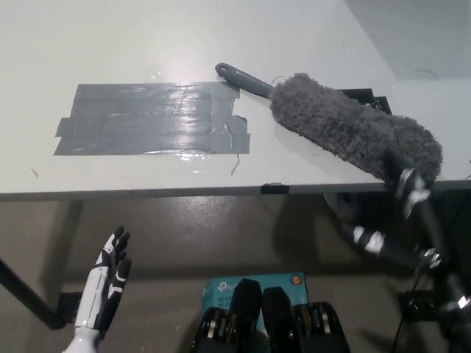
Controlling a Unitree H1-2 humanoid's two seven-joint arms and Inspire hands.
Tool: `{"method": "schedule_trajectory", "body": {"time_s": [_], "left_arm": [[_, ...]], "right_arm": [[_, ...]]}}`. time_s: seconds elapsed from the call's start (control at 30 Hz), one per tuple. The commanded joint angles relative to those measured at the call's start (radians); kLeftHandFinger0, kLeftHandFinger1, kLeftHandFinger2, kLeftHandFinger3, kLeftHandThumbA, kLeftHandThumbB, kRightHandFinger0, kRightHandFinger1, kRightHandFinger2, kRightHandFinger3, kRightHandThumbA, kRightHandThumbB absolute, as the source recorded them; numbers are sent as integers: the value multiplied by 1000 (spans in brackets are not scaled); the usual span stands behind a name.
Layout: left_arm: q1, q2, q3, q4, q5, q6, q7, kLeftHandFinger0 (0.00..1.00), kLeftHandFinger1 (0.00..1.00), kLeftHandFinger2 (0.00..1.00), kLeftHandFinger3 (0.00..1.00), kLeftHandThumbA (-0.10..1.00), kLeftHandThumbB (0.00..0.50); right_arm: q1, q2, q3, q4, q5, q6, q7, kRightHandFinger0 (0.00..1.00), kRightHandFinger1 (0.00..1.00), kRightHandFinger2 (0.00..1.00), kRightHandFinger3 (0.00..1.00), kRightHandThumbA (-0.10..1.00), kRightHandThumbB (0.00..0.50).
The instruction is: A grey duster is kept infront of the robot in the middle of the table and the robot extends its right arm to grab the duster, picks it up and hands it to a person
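While the white left hand (107, 283) idles at the lower left of the frame, below the surface edge, with fingers spread and nothing in them, the black right hand (408, 213) reaches up from the lower right toward the fluffy end of the grey duster (346, 125). Its fingers appear extended near that end, but blur and dark-on-dark overlap keep me from telling whether they have closed on anything. Further up, the duster lies diagonally on the surface (147, 44), fluffy end at the right edge, handle (243, 79) pointing to the upper middle beside a patch of grey tape (147, 118). The risk, in my judgement: soft fibres compress and give little purchase, so a grasp there may slip, or a nudge may push the overhanging end off the edge.
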Motion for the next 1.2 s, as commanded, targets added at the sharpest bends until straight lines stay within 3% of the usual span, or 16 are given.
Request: {"method": "schedule_trajectory", "body": {"time_s": [0.0, 0.07, 0.27, 0.47, 0.6, 0.63, 0.8, 1.03, 1.17], "left_arm": [[-9, 5, 2, -16, 16, -66, 25, 1000, 1000, 1000, 1000, 972, 286], [-9, 4, 4, -21, 14, -58, 23, 1000, 1000, 1000, 1000, 973, 287], [-20, 9, 10, -14, 16, -75, 27, 1000, 1000, 1000, 1000, 977, 288], [-21, 10, 10, -15, 20, -75, 26, 1000, 1000, 1000, 1000, 997, 287], [-23, 9, 11, -15, 17, -76, 23, 1000, 1000, 1000, 1000, 993, 288], [-23, 10, 11, -18, 21, -71, 24, 1000, 1000, 1000, 1000, 994, 288], [-24, 8, 10, -22, 27, -69, 23, 1000, 1000, 1000, 1000, 992, 280], [-24, 5, 9, -34, 38, -52, 22, 1000, 1000, 1000, 1000, 962, 265], [-26, 5, 13, -30, 28, -63, 23, 1000, 1000, 1000, 1000, 885, 241]], "right_arm": [[-203, -141, -14, -81, -179, 163, 43, 1000, 1000, 1000, 1000, 1000, 323], [-274, -161, -5, -40, -160, 214, 59, 1000, 1000, 1000, 1000, 1000, 357], [-467, -187, 75, 111, -201, 331, 100, 1000, 1000, 1000, 1000, 1000, 339], [-612, -196, 167, 334, -274, 367, 119, 1000, 1000, 1000, 1000, 1000, 339], [-691, -188, 215, 486, -295, 393, 128, 1000, 1000, 1000, 1000, 1000, 378], [-718, -184, 235, 544, -305, 399, 131, 1000, 1000, 1000, 1000, 1000, 415], [-790, -156, 273, 712, -299, 430, 154, 1000, 1000, 1000, 1000, 1000, 445], [-854, -136, 336, 913, -335, 430, 146, 1000, 1000, 1000, 1000, 1000, 423], [-868, -136, 350, 995, -336, 401, 132, 1000, 1000, 1000, 1000, 1000, 410]]}}
